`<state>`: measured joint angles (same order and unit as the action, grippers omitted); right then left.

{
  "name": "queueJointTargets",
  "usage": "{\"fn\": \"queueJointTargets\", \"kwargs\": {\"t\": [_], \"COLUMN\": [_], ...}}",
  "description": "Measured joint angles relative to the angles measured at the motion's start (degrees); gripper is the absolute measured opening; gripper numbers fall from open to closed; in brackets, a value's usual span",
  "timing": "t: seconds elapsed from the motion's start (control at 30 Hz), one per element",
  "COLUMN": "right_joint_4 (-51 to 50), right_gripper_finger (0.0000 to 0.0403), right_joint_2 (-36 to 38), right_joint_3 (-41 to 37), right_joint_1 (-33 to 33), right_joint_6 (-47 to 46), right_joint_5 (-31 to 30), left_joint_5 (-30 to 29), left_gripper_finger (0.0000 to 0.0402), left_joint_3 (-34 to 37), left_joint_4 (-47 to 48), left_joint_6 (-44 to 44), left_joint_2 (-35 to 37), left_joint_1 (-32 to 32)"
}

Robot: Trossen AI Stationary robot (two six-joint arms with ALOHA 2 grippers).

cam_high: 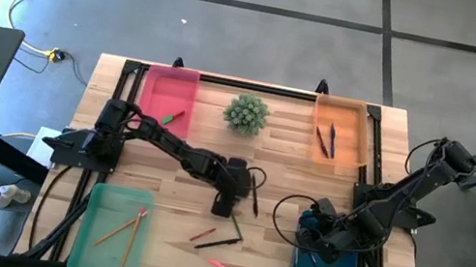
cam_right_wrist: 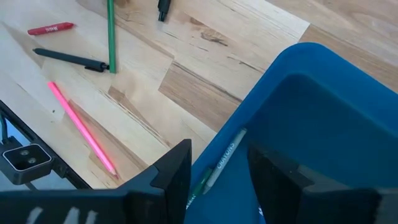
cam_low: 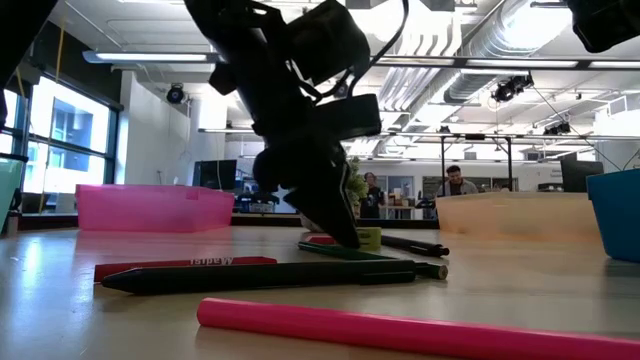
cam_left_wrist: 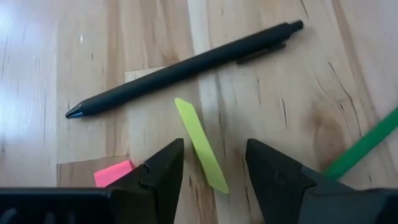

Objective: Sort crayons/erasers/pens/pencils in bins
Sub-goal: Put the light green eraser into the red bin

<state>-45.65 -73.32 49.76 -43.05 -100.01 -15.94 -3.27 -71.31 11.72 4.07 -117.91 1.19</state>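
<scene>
Left gripper (cam_left_wrist: 214, 163) hung low over mid-table, in front of the small potted plant (cam_high: 247, 112), jaws apart with a yellow-green eraser (cam_left_wrist: 200, 145) lying slanted between the fingertips, unclamped. Just beyond the eraser lay 1 black pen (cam_left_wrist: 183, 69); beside it, 1 pink eraser (cam_left_wrist: 114, 173) and 1 green pencil (cam_left_wrist: 367, 142). Right gripper (cam_right_wrist: 217, 165) hovered over the teal-blue bin (cam_right_wrist: 323, 112), jaws apart, empty; at least 2 crayons lay inside. Counted across the table: 4 bins, pink (cam_high: 169, 94), orange (cam_high: 337, 129), light green (cam_high: 111, 229) and teal-blue; 2 pencils in the green one.
</scene>
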Motion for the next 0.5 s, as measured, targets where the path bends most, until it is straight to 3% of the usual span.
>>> {"fn": "queueJointTargets", "kwargs": {"t": [0.13,0.43,0.5], "right_joint_4": [0.00,0.02,0.04], "right_gripper_finger": [0.0149,0.0149,0.0149], "right_joint_2": [0.00,0.00,0.00], "right_joint_3": [0.00,0.00,0.00], "right_joint_1": [0.01,0.00,0.00], "right_joint_6": [0.00,-0.02,0.00], "right_joint_5": [0.00,0.02,0.02], "left_joint_5": [0.26,0.20,0.31], "left_gripper_finger": [0.0140,0.0020,0.0008], "left_joint_3": [0.00,0.02,0.02], "left_joint_4": [-0.22,-1.28,-1.21], "left_joint_6": [-1.98,-1.96,-2.16], "left_joint_2": [-0.09,-0.22,-0.15], "left_joint_1": [0.51,0.57,0.57]}}
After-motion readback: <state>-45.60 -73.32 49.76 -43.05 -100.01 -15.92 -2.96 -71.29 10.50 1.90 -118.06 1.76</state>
